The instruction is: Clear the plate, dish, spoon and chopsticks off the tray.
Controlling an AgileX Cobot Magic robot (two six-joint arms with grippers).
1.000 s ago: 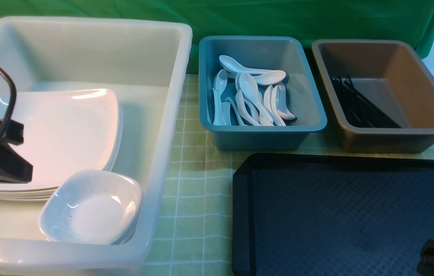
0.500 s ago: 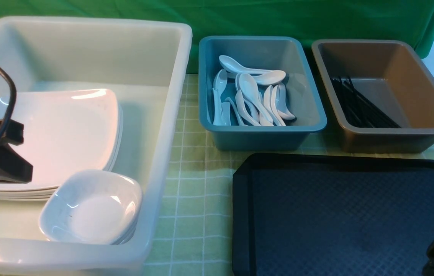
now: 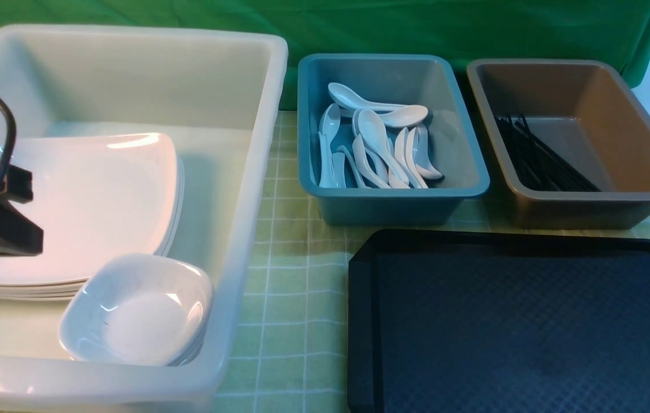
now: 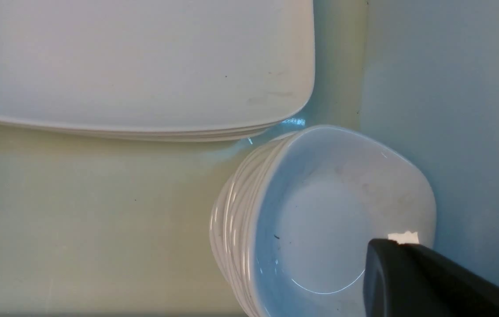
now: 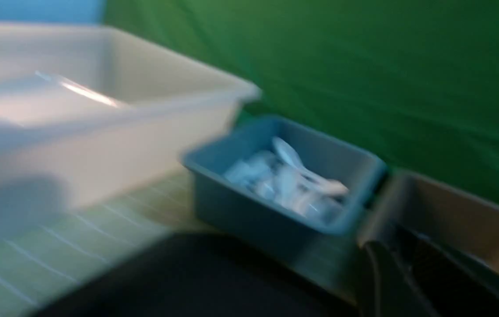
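The black tray (image 3: 520, 321) lies at the front right with nothing on it. The white plate (image 3: 89, 201) tops a stack in the big white tub (image 3: 256, 172). Beside it the dish (image 3: 138, 310) tops a stack of small deep dishes. My left gripper (image 3: 15, 235) hangs over the plates, shut and holding nothing; in the left wrist view its black tip (image 4: 381, 251) is above the dish (image 4: 341, 211), near the plate (image 4: 143, 66). White spoons (image 3: 376, 143) lie in the blue tub, black chopsticks (image 3: 543, 158) in the brown tub. My right gripper (image 5: 390, 273) is a dark blur.
The blue tub (image 3: 313, 126) and the brown tub (image 3: 634, 115) stand side by side behind the tray. A green checked cloth (image 3: 290, 287) covers the table, and a green curtain (image 3: 416, 23) hangs at the back.
My right gripper has slid out of the front view at the bottom right corner. My left gripper has shifted slightly over the plates.
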